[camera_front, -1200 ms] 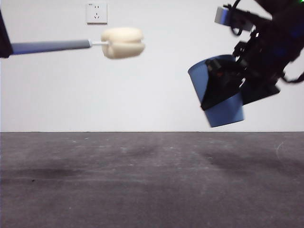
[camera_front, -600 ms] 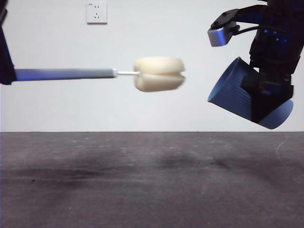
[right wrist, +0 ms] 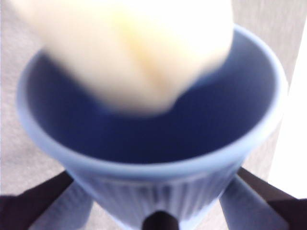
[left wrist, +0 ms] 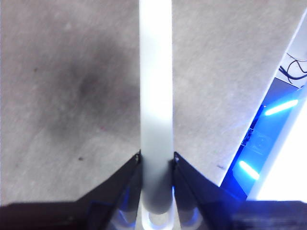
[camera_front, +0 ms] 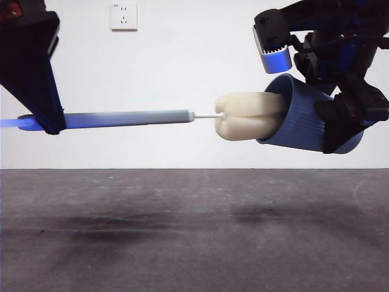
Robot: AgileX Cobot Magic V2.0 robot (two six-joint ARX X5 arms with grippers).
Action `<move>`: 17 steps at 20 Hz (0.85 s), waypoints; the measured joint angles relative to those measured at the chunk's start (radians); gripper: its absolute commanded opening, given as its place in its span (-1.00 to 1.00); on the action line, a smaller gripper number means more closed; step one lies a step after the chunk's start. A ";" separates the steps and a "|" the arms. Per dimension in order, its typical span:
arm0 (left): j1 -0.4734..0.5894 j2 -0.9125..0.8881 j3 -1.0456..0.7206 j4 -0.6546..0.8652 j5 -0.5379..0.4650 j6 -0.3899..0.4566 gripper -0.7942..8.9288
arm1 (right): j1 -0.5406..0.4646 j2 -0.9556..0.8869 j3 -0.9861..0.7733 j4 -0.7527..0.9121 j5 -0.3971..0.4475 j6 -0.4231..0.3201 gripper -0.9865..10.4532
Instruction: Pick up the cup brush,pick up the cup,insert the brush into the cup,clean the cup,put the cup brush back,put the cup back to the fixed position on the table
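Note:
My left gripper (camera_front: 41,118) is shut on the grey handle of the cup brush (camera_front: 127,118), held level high above the table (camera_front: 194,231); the handle (left wrist: 155,96) runs straight out between its jaws. The cream-yellow sponge head (camera_front: 246,115) sits partly inside the mouth of the blue ribbed cup (camera_front: 304,118). My right gripper (camera_front: 346,121) is shut on the cup, which is tipped on its side with its mouth toward the brush. In the right wrist view the sponge (right wrist: 129,52) covers the upper part of the cup's opening (right wrist: 153,139).
A white wall socket (camera_front: 123,16) is on the back wall. The dark grey table lies far below both arms, with faint shadows under them.
The brush has moved right and its sponge has entered the cup's mouth. The cup has tilted nearer to level and shifted right. The left gripper has come further into view.

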 measured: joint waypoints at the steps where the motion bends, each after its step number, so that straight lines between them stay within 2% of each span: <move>1: -0.011 0.005 0.000 0.000 0.001 -0.006 -0.85 | 0.010 0.000 0.000 0.000 0.000 -0.007 -0.86; 7: -0.087 0.053 0.000 0.077 0.004 -0.057 -0.86 | 0.073 0.042 0.000 -0.004 0.007 -0.051 -0.86; 12: -0.094 0.102 0.000 0.164 0.043 -0.114 -0.86 | 0.138 0.103 0.000 0.002 0.008 -0.052 -0.86; 17: -0.094 0.105 -0.002 0.175 0.027 -0.122 -0.85 | 0.156 0.108 0.000 0.002 0.031 -0.056 -0.86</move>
